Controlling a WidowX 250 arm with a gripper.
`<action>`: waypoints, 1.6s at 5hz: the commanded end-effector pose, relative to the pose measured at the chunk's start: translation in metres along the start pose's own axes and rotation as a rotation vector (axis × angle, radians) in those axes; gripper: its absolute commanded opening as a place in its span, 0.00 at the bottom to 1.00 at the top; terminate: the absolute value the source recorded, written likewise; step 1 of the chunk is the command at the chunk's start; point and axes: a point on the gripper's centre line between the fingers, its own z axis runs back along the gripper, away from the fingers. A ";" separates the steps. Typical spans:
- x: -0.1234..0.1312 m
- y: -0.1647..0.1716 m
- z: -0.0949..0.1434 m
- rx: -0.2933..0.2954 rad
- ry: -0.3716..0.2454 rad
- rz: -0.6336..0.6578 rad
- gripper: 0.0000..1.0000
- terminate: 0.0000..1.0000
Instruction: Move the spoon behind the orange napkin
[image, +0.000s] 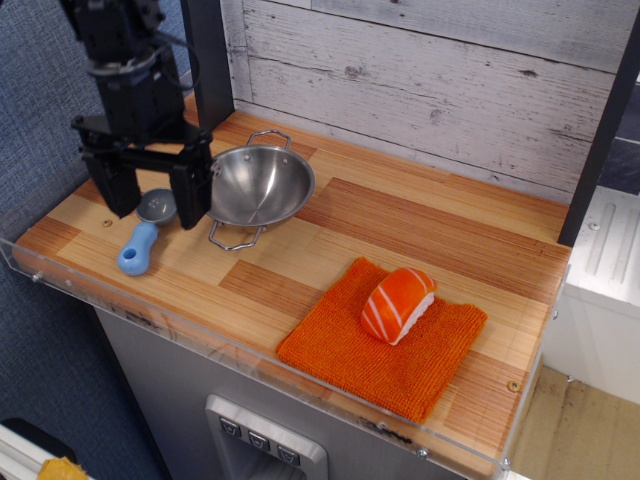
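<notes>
The spoon (139, 243) lies at the front left of the wooden counter, light-blue handle toward the front, grey bowl (157, 206) toward the back. My gripper (155, 196) is open and hangs just over the spoon's grey bowl, one finger on each side of it. The fingers (193, 196) are black and wide apart. The orange napkin (375, 345) lies flat at the front right, far from the gripper.
A two-handled steel bowl (255, 186) stands right beside the gripper's right finger. A salmon sushi toy (397, 303) rests on the napkin. A clear plastic rim (200, 330) runs along the counter's front edge. A black post (208, 60) stands at the back left.
</notes>
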 end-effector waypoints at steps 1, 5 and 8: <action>0.005 0.012 0.017 0.043 -0.139 0.014 1.00 0.00; -0.003 0.036 -0.024 0.050 -0.071 0.038 1.00 0.00; 0.014 0.036 -0.061 0.064 -0.035 0.060 1.00 0.00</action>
